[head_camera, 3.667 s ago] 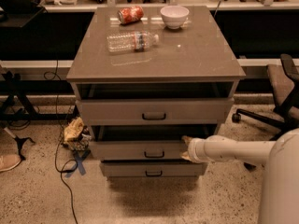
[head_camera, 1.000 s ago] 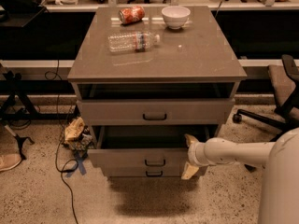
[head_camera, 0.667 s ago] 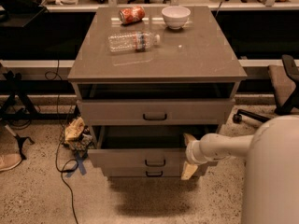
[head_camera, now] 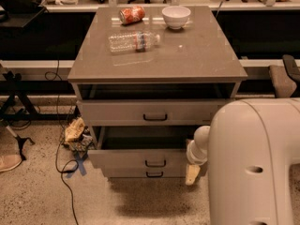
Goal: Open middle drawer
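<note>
The cabinet (head_camera: 187,55) has three stacked grey-beige drawers. The middle drawer (head_camera: 122,158) stands pulled partly out, its dark shallow inside showing above its front, with a small black bar handle (head_camera: 155,163). The top drawer (head_camera: 117,111) sits slightly out above it. The bottom drawer (head_camera: 126,173) is shut in below. My gripper (head_camera: 192,172) is at the middle drawer's right front corner, at the end of a white wrist (head_camera: 200,142). My big white arm body (head_camera: 255,168) fills the lower right and hides the cabinet's right side.
On the cabinet top lie a clear plastic bottle (head_camera: 133,41) and a red can (head_camera: 132,14), and a white bowl (head_camera: 176,17) stands there. Crumpled rubbish (head_camera: 75,130), a black cable (head_camera: 61,172) and blue tape (head_camera: 77,165) are on the floor at left. A chair (head_camera: 283,78) stands at right.
The middle drawer has slid out toward me since the earliest frame. My arm body has swung in and now covers the lower right of the view.
</note>
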